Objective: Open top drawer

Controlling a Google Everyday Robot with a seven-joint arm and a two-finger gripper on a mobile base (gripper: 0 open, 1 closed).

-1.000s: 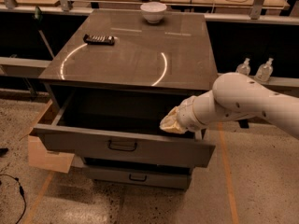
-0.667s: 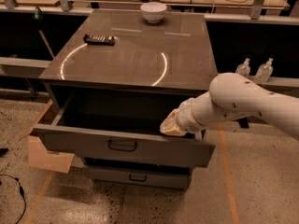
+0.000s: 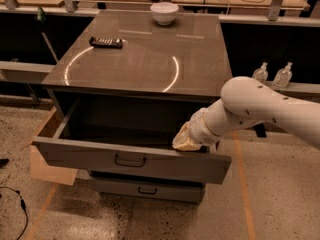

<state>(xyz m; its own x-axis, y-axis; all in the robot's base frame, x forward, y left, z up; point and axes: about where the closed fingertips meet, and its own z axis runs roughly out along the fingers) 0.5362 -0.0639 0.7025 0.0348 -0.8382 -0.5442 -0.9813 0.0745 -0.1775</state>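
The top drawer [image 3: 100, 156] is a wide grey drawer with a tall front panel and a small dark bar handle [image 3: 130, 161] at centre. It stands pulled far out from the grey cabinet [image 3: 140, 59], and its inside looks dark and empty. My gripper [image 3: 183, 142] is at the end of the white arm [image 3: 260, 109] that reaches in from the right. Its tan tip rests at the top edge of the drawer's front panel, right of the handle. A shorter-fronted drawer [image 3: 145, 189] below it sticks out a little.
A white bowl [image 3: 164, 12] and a dark remote-like object [image 3: 106, 42] sit on the cabinet top. A cardboard box [image 3: 42, 156] stands on the floor left of the drawer. Two clear bottles [image 3: 272, 75] stand on a ledge at the right. A black cable [image 3: 17, 204] lies at lower left.
The arm and gripper have shifted very slightly down and outward with the drawer front. The drawer is pulled out slightly further than before.
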